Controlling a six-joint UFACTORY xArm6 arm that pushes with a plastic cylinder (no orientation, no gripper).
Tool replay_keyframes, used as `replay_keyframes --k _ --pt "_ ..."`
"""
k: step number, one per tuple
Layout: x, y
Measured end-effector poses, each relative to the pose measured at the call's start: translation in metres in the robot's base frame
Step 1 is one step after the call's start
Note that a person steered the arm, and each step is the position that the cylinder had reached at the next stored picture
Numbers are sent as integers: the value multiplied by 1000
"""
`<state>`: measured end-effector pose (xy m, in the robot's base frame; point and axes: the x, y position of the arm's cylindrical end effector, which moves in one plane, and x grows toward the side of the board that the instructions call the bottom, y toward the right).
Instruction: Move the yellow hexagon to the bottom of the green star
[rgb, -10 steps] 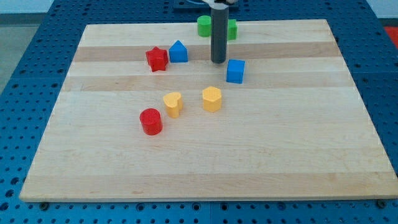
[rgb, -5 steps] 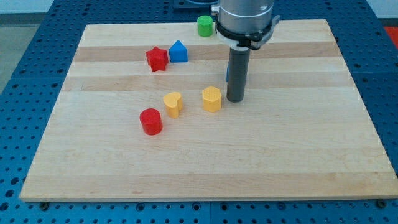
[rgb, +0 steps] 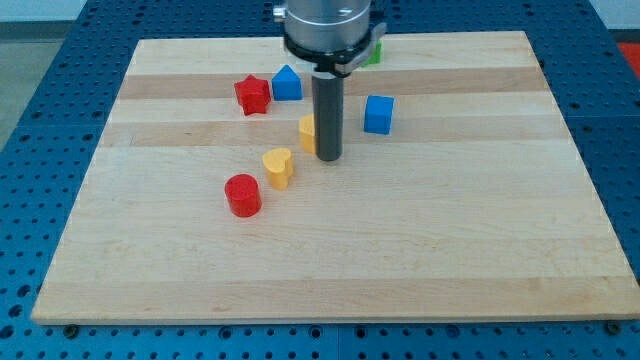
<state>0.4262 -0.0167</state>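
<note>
The yellow hexagon (rgb: 305, 132) lies near the board's middle, partly hidden behind my rod. My tip (rgb: 328, 158) rests on the board just to the lower right of the hexagon, against it. Only a sliver of the green star (rgb: 375, 50) shows at the view's top, to the right of the arm's body. The hexagon is well below the star and to its left.
A blue cube (rgb: 378, 114) sits right of the rod. A red star (rgb: 252, 95) and a blue house-shaped block (rgb: 287, 83) sit at upper left. A yellow heart (rgb: 278, 167) and a red cylinder (rgb: 242, 194) lie at lower left. The arm hides the green cylinder.
My tip swept from the hexagon's right side to its lower right, moving left. The yellow hexagon slid up and left, closer to the blue house block. Other blocks stayed put.
</note>
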Motion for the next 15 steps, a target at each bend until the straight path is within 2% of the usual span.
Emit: replay_keyframes --k 2,4,6,8,11,13,15 --pt "4 -38" --pt "-28 -35" --pt "-26 -29" --pt "-27 2" --pt "-75 16" --pt "-78 47" --pt "-121 53"
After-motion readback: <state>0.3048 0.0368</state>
